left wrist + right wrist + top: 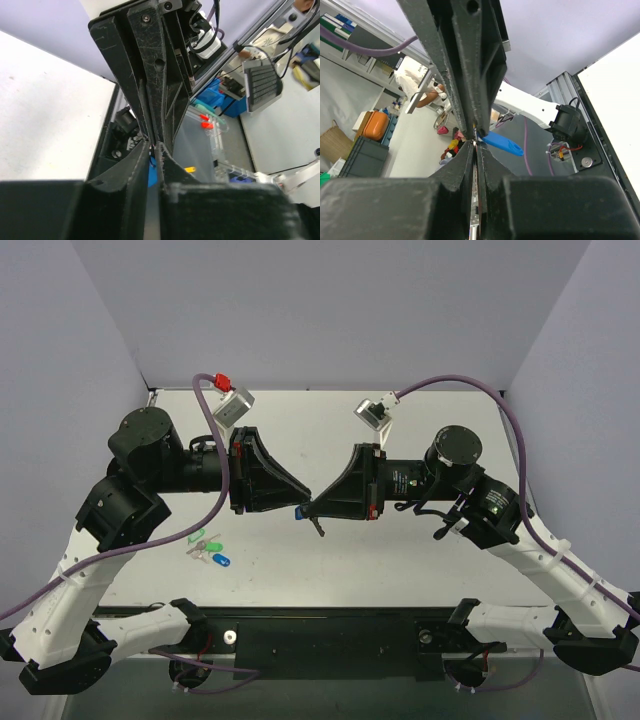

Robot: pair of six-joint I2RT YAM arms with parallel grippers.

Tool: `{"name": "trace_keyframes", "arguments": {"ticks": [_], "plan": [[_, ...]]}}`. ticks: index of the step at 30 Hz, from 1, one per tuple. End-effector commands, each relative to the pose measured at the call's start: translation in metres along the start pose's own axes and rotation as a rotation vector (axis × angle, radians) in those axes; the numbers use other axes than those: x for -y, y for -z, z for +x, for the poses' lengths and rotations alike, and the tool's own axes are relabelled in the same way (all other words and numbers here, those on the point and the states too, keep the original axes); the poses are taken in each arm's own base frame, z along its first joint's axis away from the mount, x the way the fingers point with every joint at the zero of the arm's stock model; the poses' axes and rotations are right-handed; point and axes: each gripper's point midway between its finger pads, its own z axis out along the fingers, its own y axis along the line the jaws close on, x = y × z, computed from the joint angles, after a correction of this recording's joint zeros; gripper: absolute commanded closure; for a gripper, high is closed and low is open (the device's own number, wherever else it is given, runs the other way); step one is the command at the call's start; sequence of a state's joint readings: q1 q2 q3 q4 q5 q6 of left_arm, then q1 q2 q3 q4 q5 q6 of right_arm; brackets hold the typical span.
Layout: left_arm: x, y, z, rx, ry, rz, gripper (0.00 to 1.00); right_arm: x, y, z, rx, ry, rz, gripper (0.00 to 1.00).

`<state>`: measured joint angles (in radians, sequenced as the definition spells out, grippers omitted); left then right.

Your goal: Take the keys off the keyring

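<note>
Both hands are up in the air, tip to tip over the middle of the worktop (pixel 400 550). The left hand (pixel 297 508) is opening slightly at the keyring (pixel 503 143), with its little light-blue tag poking out sideways from the tips. The right hand (pixel 313 507) is squeezed shut, with a thin sliver of metal in the pinch. I'd guess that's the key (pixel 474 192), but it's too small to be sure. So only the right hand's end looks gripped for the pull-apart, and I can't see the key clear of the ring, so I'd call it not done yet. The bunch of green and dark blue tags (pixel 210 550) lies on the worktop by the left arm, well apart
</note>
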<state>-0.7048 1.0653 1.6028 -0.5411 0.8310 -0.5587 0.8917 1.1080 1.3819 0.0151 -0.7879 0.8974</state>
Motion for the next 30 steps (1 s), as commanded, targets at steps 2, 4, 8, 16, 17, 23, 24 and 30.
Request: {"name": "trace_keyframes", "arguments": {"ticks": [2,4,8,16,17,23,24,30], "plan": [[0.008,0.003,-0.007,0.031,0.022,-0.011,0.61,-0.025,0.007,-0.036,0.156,0.104,-0.056,1.0],[0.004,0.005,-0.018,0.077,0.025,-0.065,0.45,-0.024,0.005,-0.036,0.154,0.103,-0.059,1.0],[0.006,0.007,-0.038,0.157,0.021,-0.089,0.22,-0.028,0.004,-0.04,0.151,0.107,-0.068,1.0],[-0.01,0.036,-0.072,0.475,0.109,-0.241,0.28,-0.027,-0.002,-0.047,0.17,0.106,-0.071,1.0],[-0.006,0.038,-0.077,0.508,0.1,-0.219,0.29,-0.025,-0.004,-0.049,0.176,0.104,-0.066,1.0],[-0.011,0.052,-0.081,0.691,0.196,-0.167,0.31,-0.024,-0.009,-0.062,0.229,0.092,-0.076,1.0],[-0.011,0.054,-0.078,0.709,0.195,-0.151,0.31,-0.025,-0.009,-0.063,0.234,0.09,-0.078,1.0],[-0.016,0.044,-0.072,0.688,0.231,-0.114,0.37,-0.024,-0.012,-0.067,0.249,0.085,-0.083,1.0]]}}
